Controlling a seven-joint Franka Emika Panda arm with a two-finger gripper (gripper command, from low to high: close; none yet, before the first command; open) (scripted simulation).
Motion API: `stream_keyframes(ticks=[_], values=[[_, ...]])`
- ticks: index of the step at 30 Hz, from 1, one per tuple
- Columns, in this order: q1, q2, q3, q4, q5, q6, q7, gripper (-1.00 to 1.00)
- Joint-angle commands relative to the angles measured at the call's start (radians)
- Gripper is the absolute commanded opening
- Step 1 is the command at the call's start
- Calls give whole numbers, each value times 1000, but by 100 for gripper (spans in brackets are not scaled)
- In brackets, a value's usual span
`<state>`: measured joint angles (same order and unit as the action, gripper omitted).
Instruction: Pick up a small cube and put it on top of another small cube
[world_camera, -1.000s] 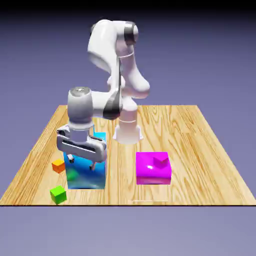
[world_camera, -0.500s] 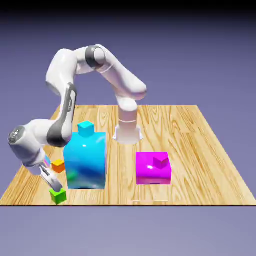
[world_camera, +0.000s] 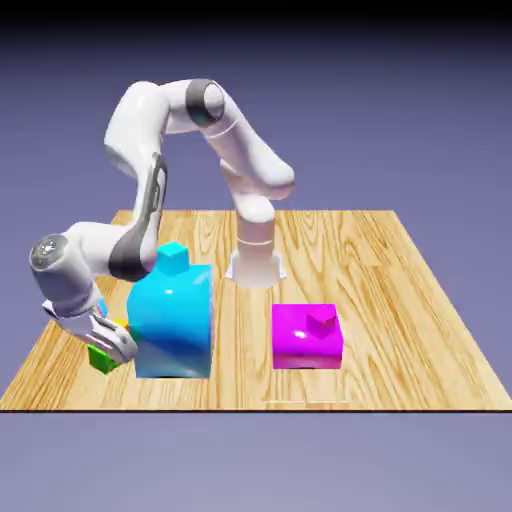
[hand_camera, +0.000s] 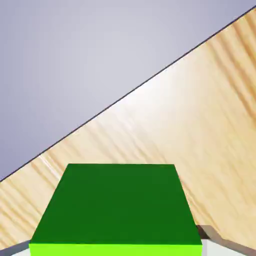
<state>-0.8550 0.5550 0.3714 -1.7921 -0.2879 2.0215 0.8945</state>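
Claw (world_camera: 112, 358) pinching the small green cube (world_camera: 102, 358) at the counter's (world_camera: 400, 330) left, orange cube (world_camera: 121, 325) partly hidden behind, large cyan block (world_camera: 172, 320) just right, magenta block (world_camera: 306, 340) farther right

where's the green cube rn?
In the gripper's grasp: exterior view's left side of the table, by the orange cube, left of the big cyan block.
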Motion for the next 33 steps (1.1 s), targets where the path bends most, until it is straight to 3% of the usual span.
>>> stream_keyframes(ticks=[1, 33], values=[[14, -25, -15, -17, -9, 2, -42, -100], [477, -820, -483, -546, -194, 80, -1434, -100]])
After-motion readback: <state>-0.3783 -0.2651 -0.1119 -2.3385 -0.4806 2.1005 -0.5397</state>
